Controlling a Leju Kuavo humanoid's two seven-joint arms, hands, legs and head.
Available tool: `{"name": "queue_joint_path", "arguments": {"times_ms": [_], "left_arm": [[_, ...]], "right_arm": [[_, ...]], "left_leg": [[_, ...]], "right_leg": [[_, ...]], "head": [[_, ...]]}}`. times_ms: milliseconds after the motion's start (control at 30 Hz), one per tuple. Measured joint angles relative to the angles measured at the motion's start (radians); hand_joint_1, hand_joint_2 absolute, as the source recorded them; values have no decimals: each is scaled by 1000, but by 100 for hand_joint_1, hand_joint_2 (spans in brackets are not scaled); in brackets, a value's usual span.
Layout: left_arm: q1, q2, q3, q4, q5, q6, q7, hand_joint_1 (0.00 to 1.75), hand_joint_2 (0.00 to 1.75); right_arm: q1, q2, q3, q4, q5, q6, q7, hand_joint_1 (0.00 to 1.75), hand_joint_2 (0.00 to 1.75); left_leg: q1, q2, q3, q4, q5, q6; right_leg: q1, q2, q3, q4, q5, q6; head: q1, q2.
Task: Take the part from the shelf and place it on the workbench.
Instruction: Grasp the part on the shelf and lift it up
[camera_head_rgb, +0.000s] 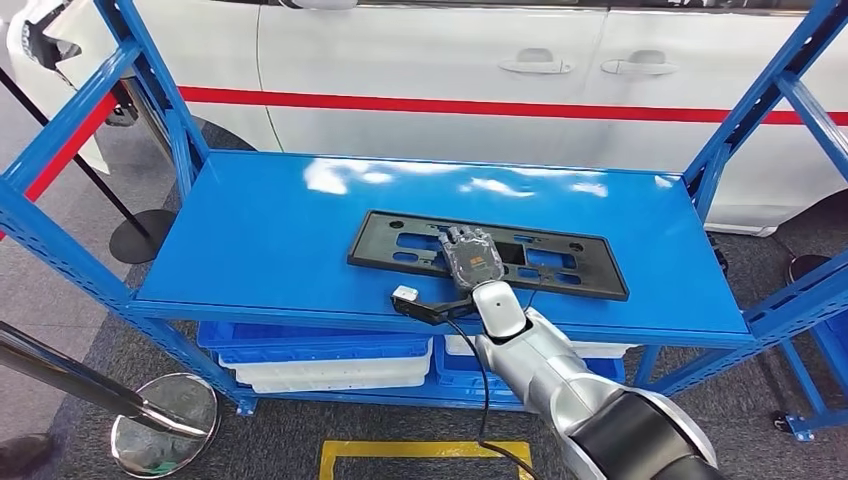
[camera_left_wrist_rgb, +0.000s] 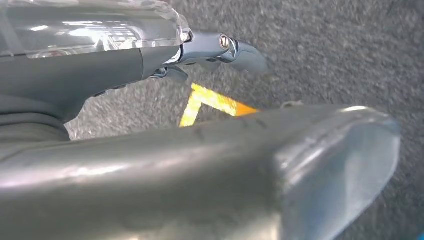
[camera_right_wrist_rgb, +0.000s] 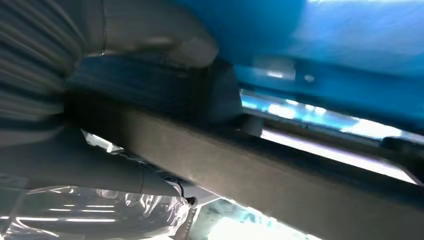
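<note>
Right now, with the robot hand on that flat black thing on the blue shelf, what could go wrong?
1. The right robot hand lies on the near edge of the long black part, left of its middle, so the part might tip or swing when lifted.
2. The part may slip, though the grip looks deep in the blurred wrist view.
3. It could bump the shelf's blue post.

beyond my right robot hand (camera_head_rgb: 472, 255) a white car body (camera_head_rgb: 500, 70) with a red stripe (camera_head_rgb: 500, 106) and two door handles fills the back. a blue steel shelf (camera_head_rgb: 260, 230) stands on dark grey carpet (camera_head_rgb: 300, 440), glare on its top. below my robot hand sit blue and white bins (camera_head_rgb: 320, 360), yellow floor tape (camera_head_rgb: 420, 452), and a chrome stanchion base (camera_head_rgb: 165, 425) off to its left.
</note>
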Motion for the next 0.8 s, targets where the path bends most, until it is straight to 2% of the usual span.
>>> {"name": "queue_joint_path", "arguments": {"times_ms": [33, 67, 133, 233, 267, 300, 367, 400, 433, 533, 667, 733, 767, 800], "left_arm": [[-1, 0, 0, 0, 0, -2, -1, 0, 0], [-2, 0, 0, 0, 0, -3, -1, 0, 0], [-2, 0, 0, 0, 1, -5, -1, 0, 0], [-1, 2, 0, 0, 3, -6, -2, 0, 0], [-1, 2, 0, 0, 3, -6, -2, 0, 0], [-1, 2, 0, 0, 3, -6, -2, 0, 0], [0, 2, 0, 0, 3, -6, -2, 0, 0], [0, 2, 0, 0, 3, -7, -3, 0, 0], [1, 2, 0, 0, 4, -7, -3, 0, 0], [1, 3, 0, 0, 5, -8, -4, 0, 0], [1, 3, 0, 0, 5, -8, -4, 0, 0], [0, 4, 0, 0, 5, -9, -6, 0, 0], [0, 5, 0, 0, 3, -14, -18, 0, 44], [-1, 6, -1, 0, 2, -20, -45, 0, 87]], "right_arm": [[-4, -4, -4, 2, 1, 0, 3, 175, 175], [-8, -8, -8, 4, 2, 1, 5, 175, 175], [-12, -13, -13, 8, 4, 1, 6, 175, 175], [-17, -18, -16, 13, 6, 1, 6, 174, 175], [-18, -19, -17, 14, 6, 1, 6, 174, 175], [-18, -19, -17, 16, 6, 1, 7, 174, 175], [-18, -20, -19, 19, 7, 2, 8, 174, 175], [-17, -21, -20, 21, 8, 2, 9, 174, 175], [-17, -21, -21, 22, 9, 2, 9, 173, 175], [-17, -22, -23, 25, 12, 1, 9, 171, 175], [-18, -22, -23, 25, 12, 1, 9, 171, 175], [-18, -22, -25, 25, 13, 0, 9, 172, 175], [-19, -22, -30, 26, 16, -3, 9, 172, 175], [-20, -24, -40, 26, 19, -8, 5, 173, 175]], "left_leg": [[-1, 0, 1, 0, -1, -3], [-2, 0, 1, 0, -2, -8], [-2, 0, 2, -3, -2, -19], [-2, 1, -1, 10, -16, -32], [-2, 2, -13, 37, -35, -35], [-1, 2, -36, 88, -63, -38], [0, 2, -98, 223, -126, -45], [0, 2, -125, 278, -143, -48], [1, 2, -134, 295, -138, -51], [3, 3, -124, 270, -105, -53], [3, 3, -120, 262, -100, -54], [6, 4, -77, 172, -54, -53], [5, 4, -46, 108, -30, -45], [5, 5, -17, 45, -7, -32]], "right_leg": [[3, 0, 29, -59, 20, -5], [6, 0, 45, -94, 28, -9], [9, -1, 49, -107, 29, -15], [0, -4, 58, -123, 37, -27], [-2, -5, 60, -127, 39, -31], [-2, -5, 60, -127, 39, -33], [-1, -6, 60, -127, 38, -37], [0, -6, 60, -126, 37, -38], [0, -6, 61, -125, 36, -38], [-1, -5, 62, -123, 34, -36], [-1, -5, 63, -123, 34, -36], [-2, -5, 64, -118, 30, -32], [0, -4, 63, -114, 28, -25], [0, -4, 54, -93, 12, -14]], "head": [[0, 0], [0, 0], [0, 0], [0, 0], [0, 0], [0, 0], [0, 0], [0, 0], [0, 0], [0, 0], [0, 0], [0, 0], [0, 0], [0, 0]]}}
